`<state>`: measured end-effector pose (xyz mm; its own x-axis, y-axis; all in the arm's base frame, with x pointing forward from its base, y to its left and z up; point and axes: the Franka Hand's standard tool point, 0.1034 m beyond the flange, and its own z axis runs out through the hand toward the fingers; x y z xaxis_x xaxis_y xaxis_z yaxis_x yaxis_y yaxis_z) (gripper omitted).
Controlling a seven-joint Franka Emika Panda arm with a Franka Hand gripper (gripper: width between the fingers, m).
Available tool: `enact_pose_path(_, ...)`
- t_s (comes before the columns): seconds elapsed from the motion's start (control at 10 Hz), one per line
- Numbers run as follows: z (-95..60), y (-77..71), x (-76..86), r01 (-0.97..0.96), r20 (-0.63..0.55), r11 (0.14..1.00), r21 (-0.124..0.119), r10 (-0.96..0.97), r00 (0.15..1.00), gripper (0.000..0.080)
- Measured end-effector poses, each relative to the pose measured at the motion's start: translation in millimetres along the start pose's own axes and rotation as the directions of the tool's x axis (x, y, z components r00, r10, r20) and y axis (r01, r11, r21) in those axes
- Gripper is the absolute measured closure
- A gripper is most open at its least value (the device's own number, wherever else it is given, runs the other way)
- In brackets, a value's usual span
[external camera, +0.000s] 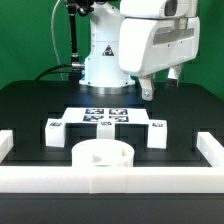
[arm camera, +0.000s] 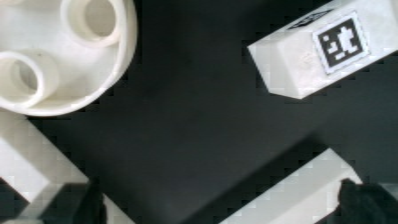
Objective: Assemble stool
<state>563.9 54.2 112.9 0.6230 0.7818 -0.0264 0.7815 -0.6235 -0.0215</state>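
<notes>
The gripper hangs over the table with its jaws spread wide and nothing between them, at about 2 o'clock from the marker board in the exterior view. The seat disc lies at the board's 6 o'clock, with the left leg at 8 o'clock and the right leg at 4 o'clock.
</notes>
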Motion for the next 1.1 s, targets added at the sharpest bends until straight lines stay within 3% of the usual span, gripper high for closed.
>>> enact_pose_path(0.5,1.4,1.9,-1.9,0.022,-0.003,1.000,-0.004,-0.022,1.000,0.0150)
enact_pose_path(0.6,11.1,9.7,-17.9,0.114,-0.018,0.993,-0.025,-0.114,0.993,0.0150)
enact_pose_path(0.8,27.4,26.8,-42.9,0.163,-0.021,0.986,-0.030,-0.164,0.986,0.0150)
enact_pose_path(1.1,57.9,48.7,-68.7,0.178,-0.015,0.984,-0.002,-0.178,0.984,0.0150)
